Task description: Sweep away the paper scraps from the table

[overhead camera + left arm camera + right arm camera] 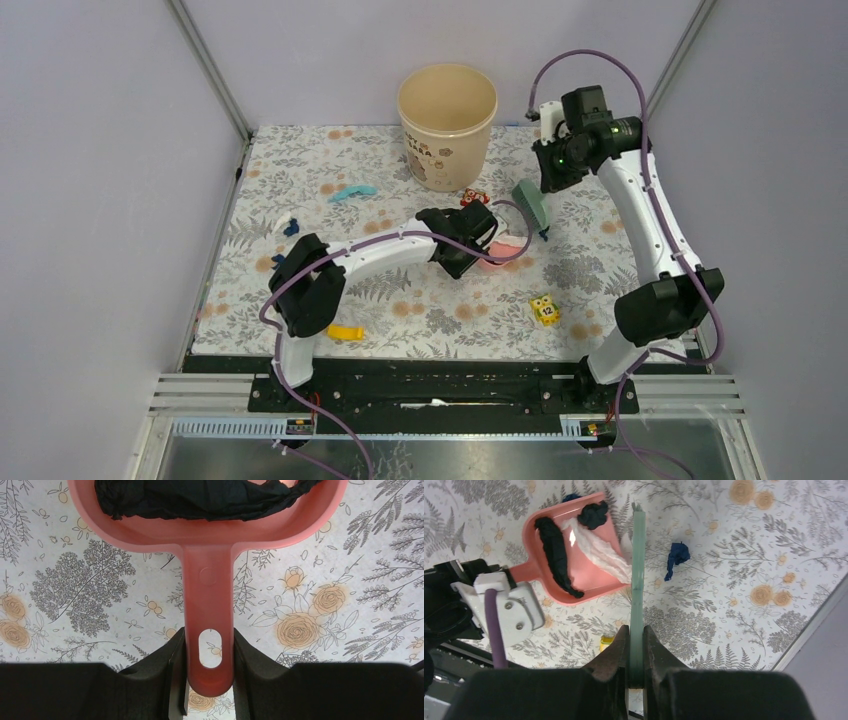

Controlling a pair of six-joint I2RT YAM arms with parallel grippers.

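Note:
My left gripper (208, 650) is shut on the handle of the pink dustpan (210, 535), which lies on the table (450, 310) at the centre (500, 262). Dark navy scraps (555, 550) and a white crumpled piece (599, 552) lie in the pan (581, 570). My right gripper (636, 645) is shut on a green brush (638, 575), whose head (530, 203) stands at the pan's open edge. One navy scrap (677, 556) lies on the cloth on the far side of the brush from the pan. More navy bits (290, 227) and a light-blue strip (352, 192) lie at the left.
A beige bucket (447, 110) stands at the back centre. A red toy (475, 197) sits in front of it. A yellow cube (544, 310) lies front right and a flat yellow piece (345, 332) front left. Grey walls close in on both sides.

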